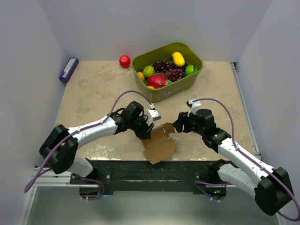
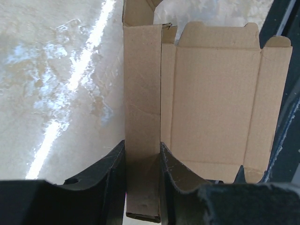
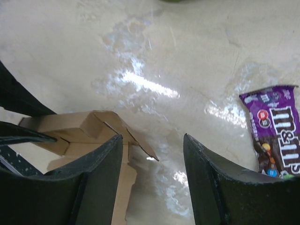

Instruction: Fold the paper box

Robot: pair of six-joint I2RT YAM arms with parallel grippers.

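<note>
You are looking down on one bench [image 1: 93, 93] carrying everything, with two arms reaching in from its near edge: the left arm [image 1: 93, 127] and the right arm [image 1: 234, 151]. One olive-green bin [image 1: 161, 96] is sitting at the far side, holding mixed fruit. One paper box [image 1: 158, 143], brown and partly flat, is lying at the near edge between the two arms. One purple box [image 1: 68, 69] is resting by the left wall, and one red apple [image 1: 124, 61] is sitting just left of the bin. Only the left wrist view is showing you the left jaws clamping a narrow folded panel of the paper box [image 2: 140, 117], its wide panel lying flat alongside. Only the right wrist view is showing the right jaws standing apart on nothing, the box's folded corner [image 3: 89, 126] just beside one finger, and one purple candy packet [image 3: 274, 131] lying on the bench.
</note>
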